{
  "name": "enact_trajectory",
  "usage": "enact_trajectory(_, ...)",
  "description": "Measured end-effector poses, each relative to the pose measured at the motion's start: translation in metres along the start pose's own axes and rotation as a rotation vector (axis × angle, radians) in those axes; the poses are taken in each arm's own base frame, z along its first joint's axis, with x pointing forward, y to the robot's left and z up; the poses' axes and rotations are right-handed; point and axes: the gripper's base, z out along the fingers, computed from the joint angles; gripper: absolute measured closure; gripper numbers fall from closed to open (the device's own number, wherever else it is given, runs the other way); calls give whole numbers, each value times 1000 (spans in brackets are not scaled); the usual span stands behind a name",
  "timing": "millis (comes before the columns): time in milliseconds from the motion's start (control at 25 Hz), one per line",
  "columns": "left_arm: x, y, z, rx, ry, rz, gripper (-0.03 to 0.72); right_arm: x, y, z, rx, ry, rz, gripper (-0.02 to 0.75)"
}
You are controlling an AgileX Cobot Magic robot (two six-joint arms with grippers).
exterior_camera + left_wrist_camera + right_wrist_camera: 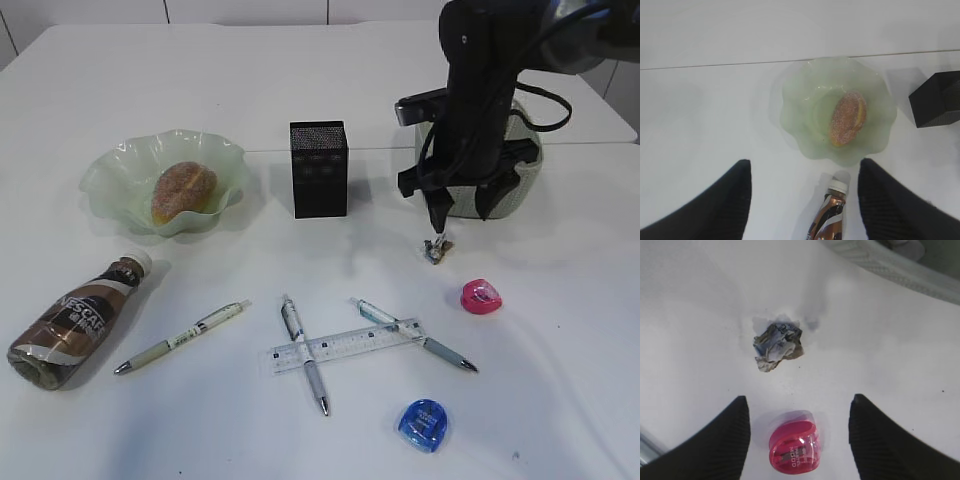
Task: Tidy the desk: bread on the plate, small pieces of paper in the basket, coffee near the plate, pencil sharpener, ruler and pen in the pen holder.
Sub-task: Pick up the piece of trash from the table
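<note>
The bread [183,191] lies in the ruffled green plate [115,170]. The coffee [75,322] lies on its side in front of the plate. My left gripper [803,165] hangs open and empty above the coffee's white cap [837,187], out of the exterior view. Low over the desk, my right gripper [799,400] is open with nothing in it, above a pink pencil sharpener [792,447] and a crumpled piece of paper [777,346]. The basket [527,150] stands behind that arm. The ruler [345,347] lies across two pens [304,352] [412,334]. The pen holder [318,168] stands mid-desk.
A third pen [180,338] lies right of the coffee. A blue pencil sharpener [423,424] sits near the front edge. The right arm [480,80] rises at the back right, in front of the basket. A seam [380,148] crosses the desk behind the pen holder.
</note>
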Motion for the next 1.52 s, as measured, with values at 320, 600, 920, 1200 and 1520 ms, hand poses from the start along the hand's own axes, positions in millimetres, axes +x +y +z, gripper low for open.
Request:
enact_trajectory(320,0,0,0,0,0,0,222,-6,3,14,-6,-34,-4,246)
enact_trajectory(600,0,0,0,0,0,0,222,-10,5,26,-10,-42,-7,246)
enact_trajectory(920,0,0,0,0,0,0,222,-12,5,27,-13,-70,-9,246)
enact_trajectory(1200,0,0,0,0,0,0,222,-13,5,27,-15,-81,-9,248)
enact_trajectory(1520,0,0,0,0,0,0,222,-13,6,28,-24,-79,-5,247)
